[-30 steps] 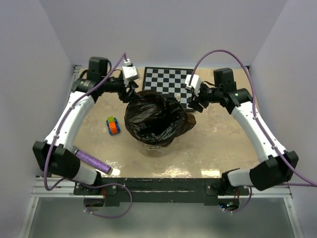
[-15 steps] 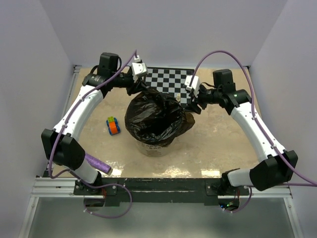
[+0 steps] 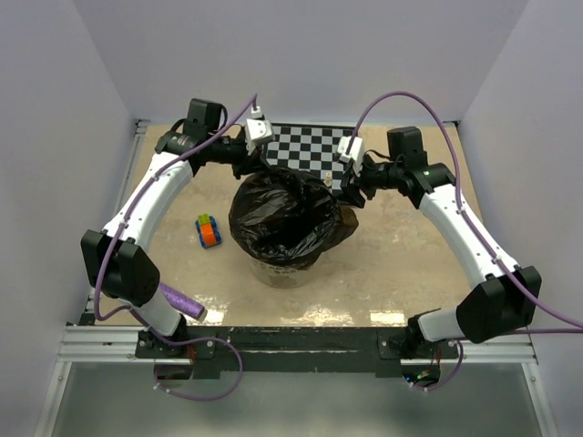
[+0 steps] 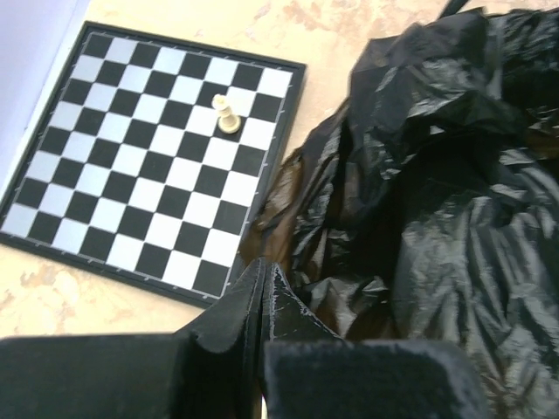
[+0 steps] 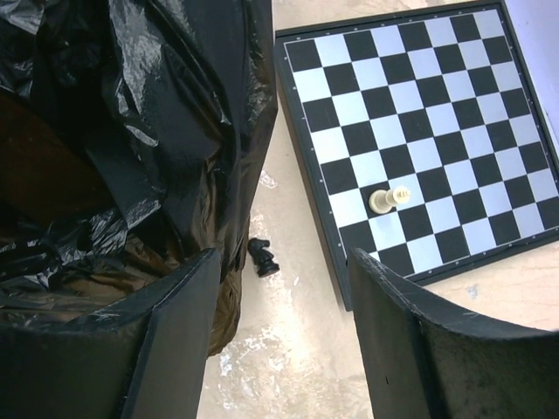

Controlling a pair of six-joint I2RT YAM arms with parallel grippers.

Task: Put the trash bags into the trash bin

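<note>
left gripper [image 4: 264,267] — closed on trash bag [image 4: 437,218]

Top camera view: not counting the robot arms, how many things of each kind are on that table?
Black trash bag: 1
Trash bin: 1
Chessboard: 1
Chess pieces: 2, a pale piece on the board and a black piece on the table
Multicoloured toy block: 1
Purple roll: 1
Total: 7
</note>
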